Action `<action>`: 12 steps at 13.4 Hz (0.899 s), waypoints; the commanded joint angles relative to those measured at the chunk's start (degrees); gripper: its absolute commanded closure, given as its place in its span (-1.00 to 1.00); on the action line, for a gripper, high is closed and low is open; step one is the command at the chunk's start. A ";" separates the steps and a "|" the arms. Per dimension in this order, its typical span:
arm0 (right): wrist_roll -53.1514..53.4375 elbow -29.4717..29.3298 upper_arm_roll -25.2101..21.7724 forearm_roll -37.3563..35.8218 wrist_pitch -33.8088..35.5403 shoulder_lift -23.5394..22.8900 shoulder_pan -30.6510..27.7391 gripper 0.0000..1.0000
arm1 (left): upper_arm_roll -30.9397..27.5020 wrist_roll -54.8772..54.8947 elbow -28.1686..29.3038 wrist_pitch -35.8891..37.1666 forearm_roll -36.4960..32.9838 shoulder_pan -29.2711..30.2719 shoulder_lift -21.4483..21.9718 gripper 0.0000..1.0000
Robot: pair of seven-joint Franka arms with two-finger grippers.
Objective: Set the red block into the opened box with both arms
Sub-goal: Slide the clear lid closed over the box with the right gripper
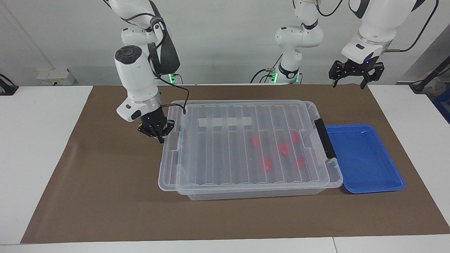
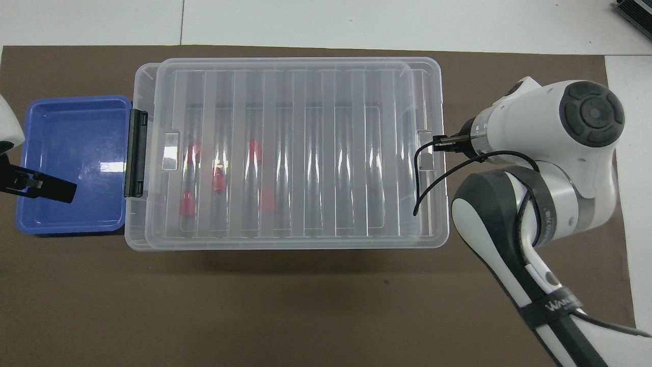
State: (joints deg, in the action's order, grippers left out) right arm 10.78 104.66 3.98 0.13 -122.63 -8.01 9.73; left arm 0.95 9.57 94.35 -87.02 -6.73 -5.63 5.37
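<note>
A: The right end effector [image 1: 157,133] sits closed at the lid's [image 1: 242,140] edge, at the right arm's end of the box [image 1: 327,182]. Whether it pinches the lid's rim or only presses against it cannot be told from either view.

B: And the lid itself?

A: It lies across nearly the whole box, overhanging a little at the right arm's end and stopping just short of the black clip handle [image 1: 325,138].

B: Then where are the red blocks [image 1: 283,149]?

A: Five of them lie on the box floor under the clear lid, toward the left arm's end, showing pink through the plastic. The blue tray [image 1: 365,158] beside the box holds nothing.

B: So the placing looks finished?

A: By that judgement yes; the step in hand appears to be closing the box. The next move would call for seating the lid square over the rim, the overhang taken up.

B: And the left arm?

A: It waits, its end effector [image 1: 356,73] open and raised near the bench's robot-side edge, by the blue tray's end. In the overhead view it appears over that tray.
</note>
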 commanded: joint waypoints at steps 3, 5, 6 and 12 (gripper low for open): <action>0.20 0.63 0.07 3.03 -0.50 0.19 1.43 1.00 | -0.16 0.36 1.54 -1.13 0.93 0.27 1.23 -1.00; 0.20 0.64 0.15 3.21 -0.68 0.10 1.60 1.00 | -0.16 0.36 1.54 -1.13 0.93 0.27 1.23 -1.00; 0.20 0.55 0.07 3.21 -0.68 0.10 2.21 1.00 | -0.16 0.36 1.54 -1.13 1.01 0.27 1.23 -1.00; 0.38 0.37 -0.11 3.21 1.07 1.68 0.82 1.00 | -0.16 0.36 1.54 -1.13 0.93 0.27 1.23 -1.00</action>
State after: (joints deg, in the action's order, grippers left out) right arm 10.88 104.65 3.78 1.89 -122.59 -7.89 11.53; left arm 0.95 9.57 94.35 -87.02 -6.73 -5.63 5.36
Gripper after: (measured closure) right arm 0.991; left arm 0.000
